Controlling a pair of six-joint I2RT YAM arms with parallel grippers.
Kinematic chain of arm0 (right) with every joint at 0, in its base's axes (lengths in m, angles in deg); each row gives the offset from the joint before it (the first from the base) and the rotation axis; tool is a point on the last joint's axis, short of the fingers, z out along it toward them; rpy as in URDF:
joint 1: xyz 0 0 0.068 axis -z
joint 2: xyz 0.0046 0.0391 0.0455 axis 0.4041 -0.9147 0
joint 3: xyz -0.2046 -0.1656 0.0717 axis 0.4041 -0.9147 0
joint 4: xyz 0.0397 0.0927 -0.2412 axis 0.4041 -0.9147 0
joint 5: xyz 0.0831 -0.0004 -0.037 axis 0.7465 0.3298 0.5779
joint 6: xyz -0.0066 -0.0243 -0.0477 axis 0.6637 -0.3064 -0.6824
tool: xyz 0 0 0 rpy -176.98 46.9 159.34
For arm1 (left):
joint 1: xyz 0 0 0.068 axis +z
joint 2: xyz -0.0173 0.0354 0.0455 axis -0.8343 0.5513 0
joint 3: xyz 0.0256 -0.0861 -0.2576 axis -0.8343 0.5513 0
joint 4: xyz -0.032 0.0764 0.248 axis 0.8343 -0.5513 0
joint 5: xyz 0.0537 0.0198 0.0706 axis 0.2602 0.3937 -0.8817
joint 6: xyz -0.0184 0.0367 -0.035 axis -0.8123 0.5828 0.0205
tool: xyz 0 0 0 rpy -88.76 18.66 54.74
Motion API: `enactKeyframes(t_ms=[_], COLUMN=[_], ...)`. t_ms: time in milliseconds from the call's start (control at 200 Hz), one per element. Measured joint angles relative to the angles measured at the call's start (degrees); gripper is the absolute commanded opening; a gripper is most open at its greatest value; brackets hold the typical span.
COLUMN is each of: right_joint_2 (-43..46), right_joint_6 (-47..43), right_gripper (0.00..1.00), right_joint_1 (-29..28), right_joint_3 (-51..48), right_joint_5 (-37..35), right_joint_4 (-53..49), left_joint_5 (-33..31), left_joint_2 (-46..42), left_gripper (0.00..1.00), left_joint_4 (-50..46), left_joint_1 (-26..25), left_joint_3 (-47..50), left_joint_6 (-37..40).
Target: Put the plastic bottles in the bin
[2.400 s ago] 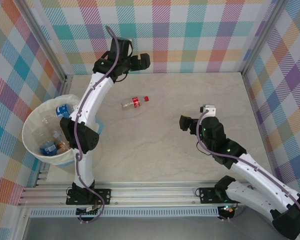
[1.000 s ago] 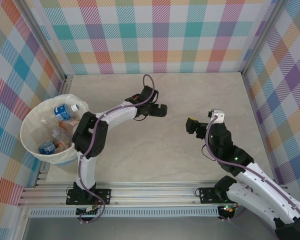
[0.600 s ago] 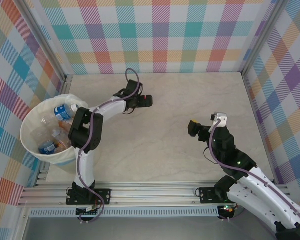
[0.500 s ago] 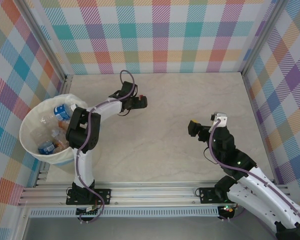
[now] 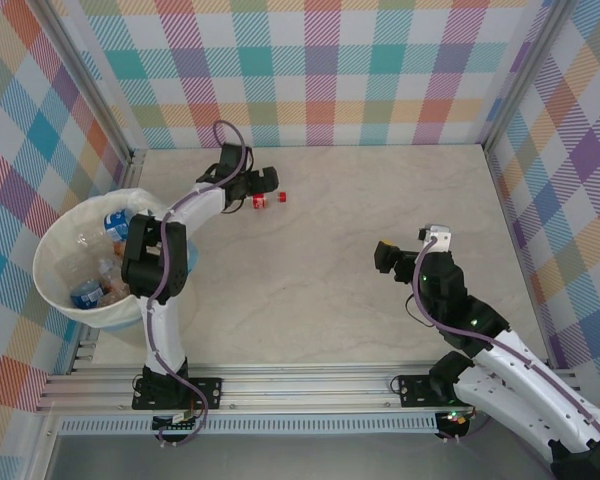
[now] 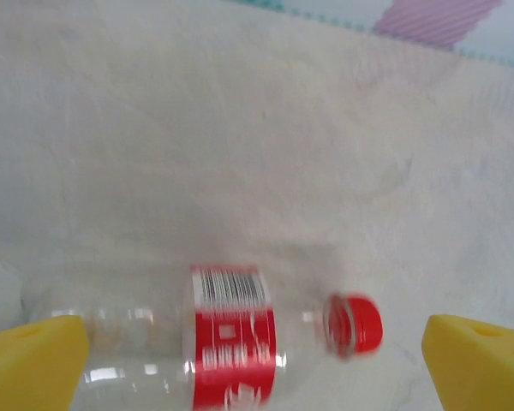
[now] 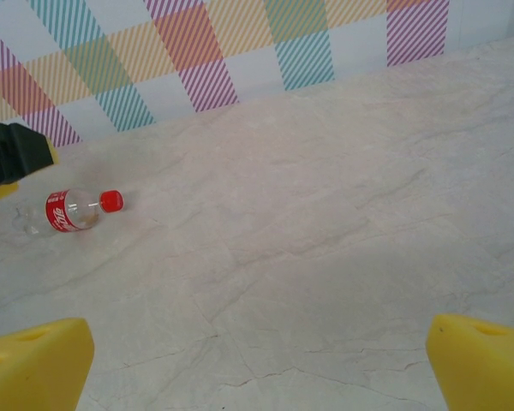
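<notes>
Grasp approach: the left tool [image 6: 257, 364], wide open and empty, is hovering over the red-labelled bottle [image 6: 231, 338]. The next move is calling for closing across its body.

L arm [image 5: 193, 204], R arm [image 5: 525, 362]: white, blk joints, purple cables, yellow fingertips [image 6: 34, 360].

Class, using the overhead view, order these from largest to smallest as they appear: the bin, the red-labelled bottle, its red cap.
1. bin, by far the largest.
2. red-labelled bottle, partly covered from above, yet still bigger than its cap.
3. red cap.
</notes>
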Motion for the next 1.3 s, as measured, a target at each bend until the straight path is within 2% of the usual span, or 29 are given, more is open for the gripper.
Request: enactKeyframes(t_ms=[250, 365, 645, 925, 1090, 1205, 1300], right_joint_2=[2.51, 3.63, 4.04, 2.6, 1.75, 0.94, -0.17], right_joint_6=[0.57, 0.92, 0.9, -0.28, -0.61, -0.72, -0.92], right_gripper=[1.0, 1.0, 1.0, 1.0, 1.0, 1.0, 1.0], right_joint_1=[0.0, 0.0, 0.0, 0.04, 0.04, 0.04, 0.04], right_joint_3=[0.0, 0.0, -0.02, -0.59, -0.63, -0.66, -0.66], right_joint_5=[-0.24, -0.46, -0.63, 0.72, 1.27, 1.6, 2.1], right_joint_4=[-1.22, -1.99, -2.32, -0.48, 0.37, 0.96, 1.95], left_joint_5=[-2.56, -1.49, 1.57, 2.1, 1.14, -1.14, -5.86], left_joint_2=[1.31, 1.36, 0.39, -1.49, -9.97, -21.22, -31.15], left_gripper=[1.0, 1.0, 1.0, 1.0, 1.0, 1.0, 0.94], left_joint_4=[-5.29, -6.23, -8.41, -4.52, -2.95, -2.01, -2.47], left_joint_1=[0.15, 0.15, -0.2, -4.22, -10.38, -13.77, -14.27], left_joint_3=[-13.09, -14.25, -8.68, 3.74, 10.88, 15.67, 19.78], left_joint_6=[-0.42, -1.46, -3.08, -2.14, -0.52, -2.36, -5.11])
